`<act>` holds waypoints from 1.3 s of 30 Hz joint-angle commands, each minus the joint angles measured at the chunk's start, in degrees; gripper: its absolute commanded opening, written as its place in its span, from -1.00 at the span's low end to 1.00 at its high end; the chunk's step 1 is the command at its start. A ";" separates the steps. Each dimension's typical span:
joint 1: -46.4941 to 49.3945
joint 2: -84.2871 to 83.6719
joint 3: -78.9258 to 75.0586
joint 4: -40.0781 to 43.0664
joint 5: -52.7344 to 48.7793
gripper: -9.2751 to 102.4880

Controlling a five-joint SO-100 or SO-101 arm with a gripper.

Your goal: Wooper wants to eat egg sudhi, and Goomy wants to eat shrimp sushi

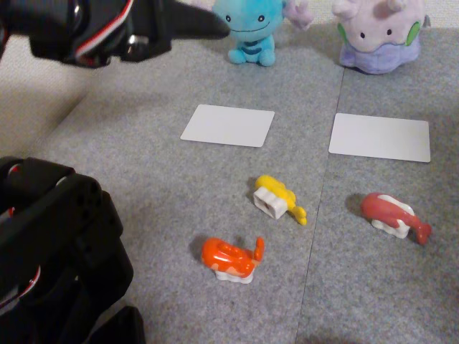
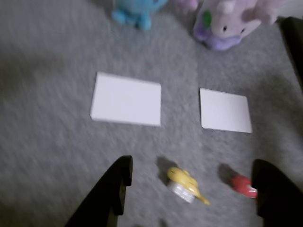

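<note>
Blue Wooper (image 1: 251, 32) sits at the back with lilac Goomy (image 1: 376, 36) to its right. The yellow egg sushi (image 1: 276, 197) lies mid-carpet, and the orange shrimp sushi (image 1: 231, 259) lies nearer, to its left. My gripper (image 1: 206, 25) hangs high at the upper left, well above and apart from the toys. In the wrist view my gripper (image 2: 194, 164) is open and holds nothing, its fingers (image 2: 116, 194) wide apart. The egg sushi (image 2: 184, 185) lies on the carpet between them. Wooper (image 2: 135, 12) and Goomy (image 2: 227, 23) sit along that view's top edge.
One white card (image 1: 228, 125) lies in front of Wooper and another white card (image 1: 380, 136) in front of Goomy. A duller pink-red sushi (image 1: 393, 213) lies at the right. The arm's black base (image 1: 50, 251) fills the lower left corner. The floor is grey carpet.
</note>
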 commanded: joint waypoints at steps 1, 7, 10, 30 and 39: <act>1.58 -12.48 -8.17 3.08 -10.28 -0.27; 3.52 -30.32 -20.48 14.24 -29.71 -0.22; 9.67 -34.45 -26.19 11.95 -30.15 -0.21; 18.54 -69.61 -30.23 17.31 -57.13 -0.21; 23.55 -71.89 -30.23 13.27 -60.03 -0.23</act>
